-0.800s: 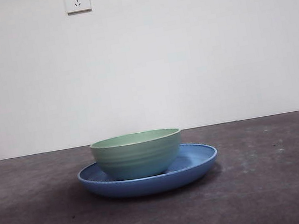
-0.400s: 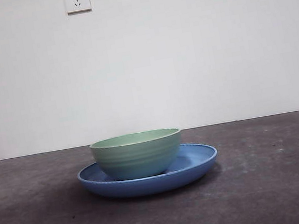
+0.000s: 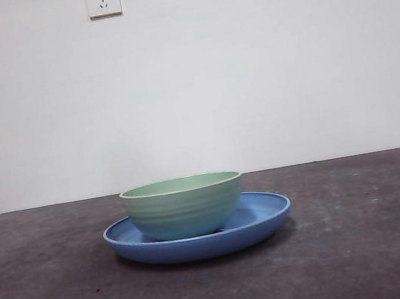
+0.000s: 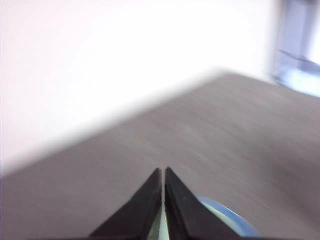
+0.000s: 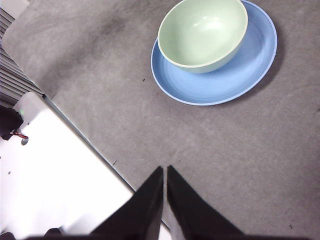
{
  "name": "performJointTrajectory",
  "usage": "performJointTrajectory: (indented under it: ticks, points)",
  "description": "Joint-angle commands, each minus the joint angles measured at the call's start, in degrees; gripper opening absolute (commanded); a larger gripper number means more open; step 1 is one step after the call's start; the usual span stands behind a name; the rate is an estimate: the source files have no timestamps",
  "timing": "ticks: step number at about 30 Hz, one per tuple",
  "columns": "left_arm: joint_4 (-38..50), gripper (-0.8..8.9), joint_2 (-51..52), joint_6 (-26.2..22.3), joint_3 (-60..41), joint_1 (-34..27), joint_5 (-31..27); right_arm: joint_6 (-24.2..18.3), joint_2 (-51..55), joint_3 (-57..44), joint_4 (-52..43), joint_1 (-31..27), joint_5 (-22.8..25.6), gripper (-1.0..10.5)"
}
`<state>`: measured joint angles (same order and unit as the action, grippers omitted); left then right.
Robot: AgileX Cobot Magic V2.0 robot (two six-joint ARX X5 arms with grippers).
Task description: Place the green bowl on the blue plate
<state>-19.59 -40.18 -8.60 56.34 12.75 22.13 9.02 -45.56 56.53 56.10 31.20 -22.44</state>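
The green bowl (image 3: 184, 206) sat upright inside the blue plate (image 3: 268, 215), toward its left side, on the dark table (image 3: 384, 241). The left gripper (image 4: 163, 175) had its jaws pressed together, empty, high above the table and well away from the plate. The right gripper (image 5: 165, 172), jaws likewise together, hung well apart, the bowl (image 5: 202, 34) lying ahead of its tips. Placement looked complete.

Glossy blue plate (image 3: 265, 215), ridged green bowl (image 3: 184, 207), matt table (image 3: 377, 243).

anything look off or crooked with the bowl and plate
Nothing stands out. The green bowl sits upright and level on the blue plate, a little off-centre, with no chips or spills visible. Both tools are shut and away from it.
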Motion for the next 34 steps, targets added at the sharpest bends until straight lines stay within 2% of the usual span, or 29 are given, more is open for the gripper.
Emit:
performJointTrajectory:
  ticks: [1,6,10,21,34]
  points:
    - [4.5,0.09,4.0,-1.6,-2.9,-4.1,-6.3,-0.7,-0.4,1.1,-0.4,0.5,0.0,0.1]
    - [10.9,0.09,13.6,-1.6,-13.3,-9.7,-19.2,-0.7,-0.4,1.1,-0.4,0.5,0.0,0.1]
    - [13.1,0.09,20.5,-1.6,-22.5,-12.0,-23.4,-0.7,-0.4,1.1,-0.4,0.5,0.0,0.1]
    - [15.0,0.09,35.7,0.4,-44.2,-15.1,-23.9,-0.7,-0.4,1.1,-0.4,0.5,0.0,0.1]
    - [14.3,0.09,40.0,0.8,-54.4,-15.1,-23.9,-0.7,-0.4,1.1,-0.4,0.5,0.0,0.1]
